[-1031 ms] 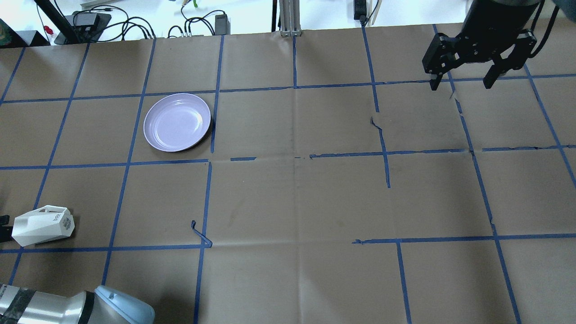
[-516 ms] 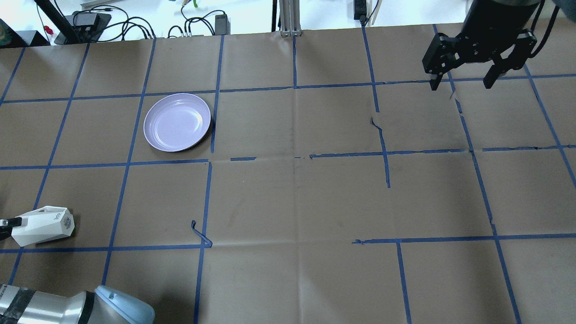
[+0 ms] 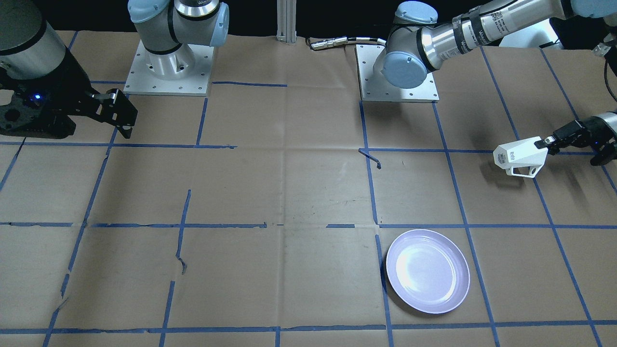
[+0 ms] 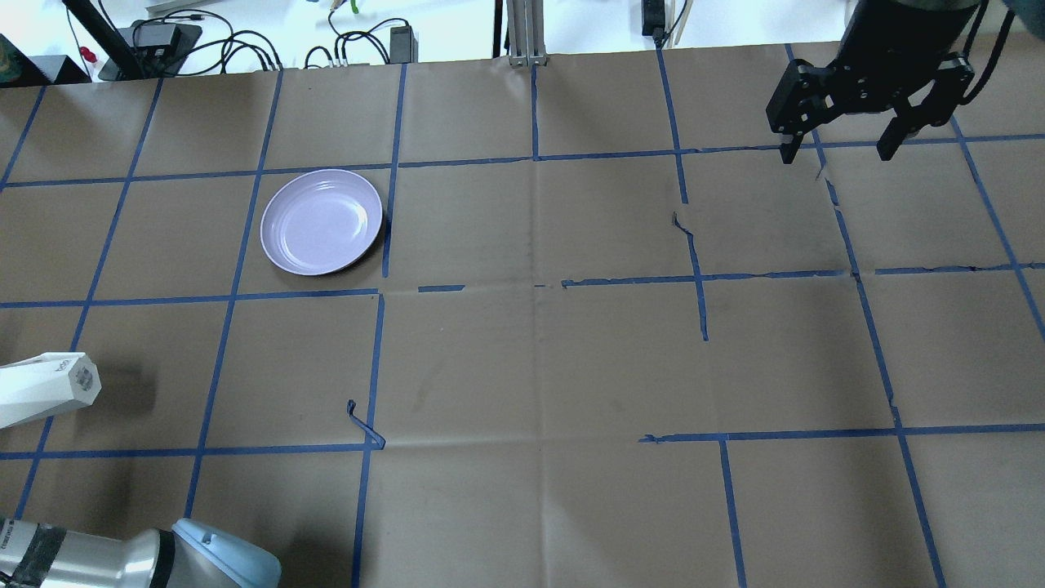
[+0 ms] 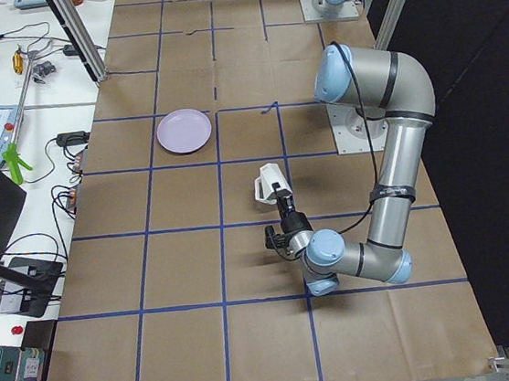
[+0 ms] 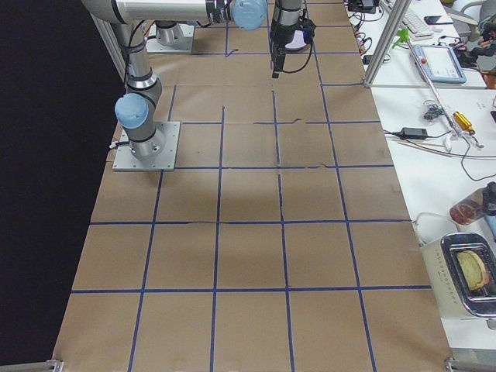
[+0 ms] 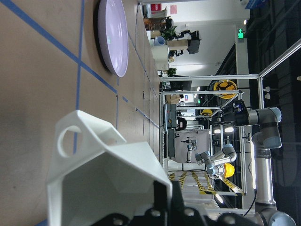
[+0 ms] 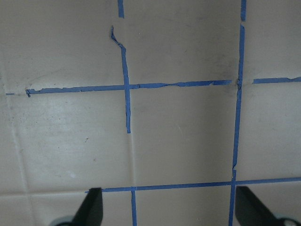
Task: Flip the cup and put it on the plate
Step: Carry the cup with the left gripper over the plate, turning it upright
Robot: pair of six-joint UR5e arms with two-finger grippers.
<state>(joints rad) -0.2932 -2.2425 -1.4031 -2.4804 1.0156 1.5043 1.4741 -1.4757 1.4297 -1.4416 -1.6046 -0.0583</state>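
The white faceted cup (image 3: 518, 155) hangs on its side above the paper, held at its rim by my left gripper (image 3: 549, 141), which is shut on it. The narrow base points toward the table's middle and the handle faces the operators' side. The cup also shows at the left edge of the overhead view (image 4: 45, 388), in the exterior left view (image 5: 270, 179) and close up in the left wrist view (image 7: 103, 179). The lavender plate (image 4: 322, 221) lies empty about two grid squares away (image 3: 427, 271). My right gripper (image 4: 839, 152) is open and empty, high over the far right.
Brown paper with a blue tape grid covers the table (image 4: 539, 367). A loose curl of tape (image 4: 363, 425) sticks up about two grid squares from the cup. The arm bases (image 3: 166, 67) stand on the robot's side. Cables and gear (image 4: 163, 37) lie beyond the far edge.
The cup has gone from lying on the paper to hanging above it in my left gripper. It shifted toward the overhead view's left edge, leaving a separate shadow. The right arm has not moved.
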